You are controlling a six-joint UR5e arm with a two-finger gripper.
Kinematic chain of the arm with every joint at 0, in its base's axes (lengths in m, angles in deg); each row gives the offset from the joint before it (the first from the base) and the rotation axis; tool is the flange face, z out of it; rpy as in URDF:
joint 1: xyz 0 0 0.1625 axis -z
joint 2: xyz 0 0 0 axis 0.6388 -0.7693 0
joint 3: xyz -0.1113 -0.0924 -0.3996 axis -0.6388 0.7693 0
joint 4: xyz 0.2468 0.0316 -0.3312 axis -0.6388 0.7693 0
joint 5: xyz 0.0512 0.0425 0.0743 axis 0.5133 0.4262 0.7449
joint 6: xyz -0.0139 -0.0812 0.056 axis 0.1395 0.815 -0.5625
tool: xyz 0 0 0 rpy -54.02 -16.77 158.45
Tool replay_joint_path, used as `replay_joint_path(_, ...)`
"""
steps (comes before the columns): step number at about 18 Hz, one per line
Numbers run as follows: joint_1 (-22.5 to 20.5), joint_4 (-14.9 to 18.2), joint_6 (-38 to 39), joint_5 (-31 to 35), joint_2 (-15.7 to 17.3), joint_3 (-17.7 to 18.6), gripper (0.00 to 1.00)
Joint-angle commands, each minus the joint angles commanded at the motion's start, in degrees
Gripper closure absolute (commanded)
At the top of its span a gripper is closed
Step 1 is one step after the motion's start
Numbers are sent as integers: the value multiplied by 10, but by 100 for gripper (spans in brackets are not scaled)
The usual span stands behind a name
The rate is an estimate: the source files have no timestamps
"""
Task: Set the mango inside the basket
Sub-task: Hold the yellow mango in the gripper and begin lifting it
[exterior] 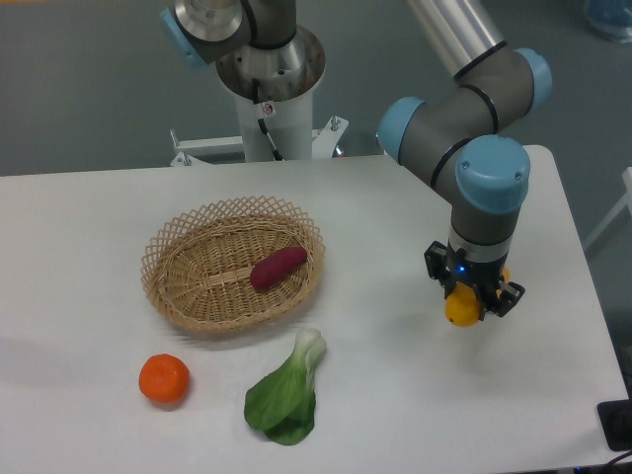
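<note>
The mango (460,308) is a yellow-orange fruit at the right of the table, mostly hidden by my gripper (472,301), whose fingers stand around it from above. The jaws look closed on the mango; it is lifted off the table. The basket (178,286) is a light tan woven oval at the centre-left, well to the left of the gripper. A reddish-purple tuber (278,267) lies inside the basket on its right side.
A round orange tangerine (164,379) sits in front of the basket at the left. A green bok choy (287,393) lies in front of the basket's right end. The robot's base (269,89) stands behind the table. The table's right edge is close to the gripper.
</note>
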Motion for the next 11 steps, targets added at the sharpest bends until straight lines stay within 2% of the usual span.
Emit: replay_joint_path(11,5,2,1,-1,3,1,45)
